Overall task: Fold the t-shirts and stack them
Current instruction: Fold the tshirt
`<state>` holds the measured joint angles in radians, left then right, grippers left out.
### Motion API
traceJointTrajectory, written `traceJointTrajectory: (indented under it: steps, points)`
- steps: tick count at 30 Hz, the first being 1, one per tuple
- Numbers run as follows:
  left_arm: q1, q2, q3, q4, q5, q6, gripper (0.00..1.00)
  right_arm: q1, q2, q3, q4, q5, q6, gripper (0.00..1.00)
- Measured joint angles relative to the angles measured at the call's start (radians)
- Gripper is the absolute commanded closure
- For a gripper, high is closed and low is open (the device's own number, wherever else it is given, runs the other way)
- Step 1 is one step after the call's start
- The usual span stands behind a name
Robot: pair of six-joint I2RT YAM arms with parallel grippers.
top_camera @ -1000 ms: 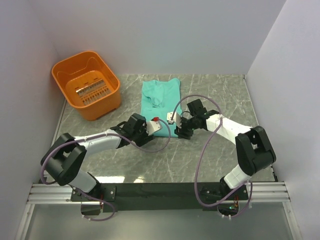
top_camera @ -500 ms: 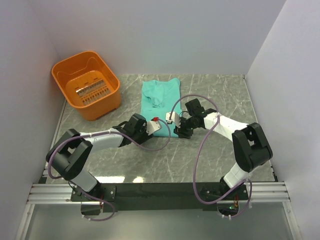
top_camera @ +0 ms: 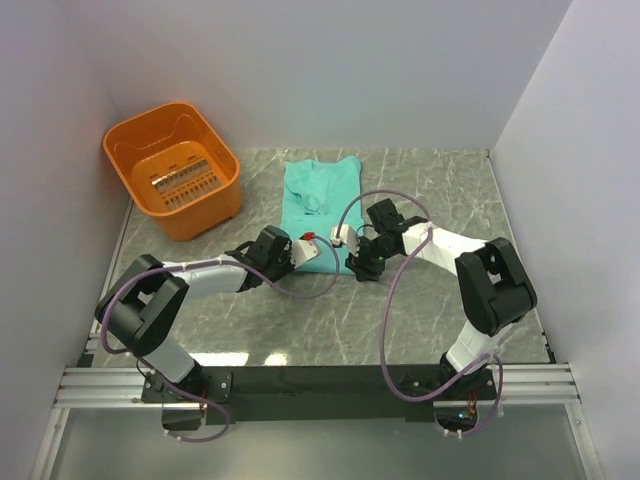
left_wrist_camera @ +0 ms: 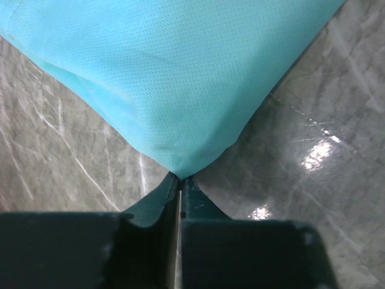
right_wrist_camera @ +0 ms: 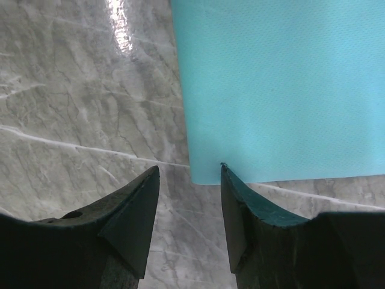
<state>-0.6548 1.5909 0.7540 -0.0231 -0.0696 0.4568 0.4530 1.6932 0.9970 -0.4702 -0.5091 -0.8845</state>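
We take the near corners of the t-shirt (top_camera: 320,195) for folding.
Our left fingers (left_wrist_camera: 157,201) pinch one corner tight; the right fingers (right_wrist_camera: 132,211) stand open at the other.

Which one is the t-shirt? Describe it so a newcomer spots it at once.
On the grey marble table, look right of the orange basket. The t-shirt lies there folded into a long strip, its near edge between the left gripper and the right gripper. It is the only teal cloth thing in sight.
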Motion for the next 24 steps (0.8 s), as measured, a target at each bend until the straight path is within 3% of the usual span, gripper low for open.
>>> traceJointTrajectory:
  steps: [18, 22, 24]
  points:
    - [0.002, -0.058, 0.000, -0.031, 0.040, 0.010, 0.99, 0.015, 0.077, 0.061, -0.014, 0.061, 0.066, 0.50]
    - [0.002, -0.072, 0.000, -0.042, 0.051, 0.020, 0.99, 0.019, 0.092, 0.081, -0.013, 0.082, 0.079, 0.69]
    - [0.002, -0.072, -0.001, -0.046, 0.055, 0.022, 0.99, 0.019, 0.096, 0.086, -0.009, 0.090, 0.080, 0.83]
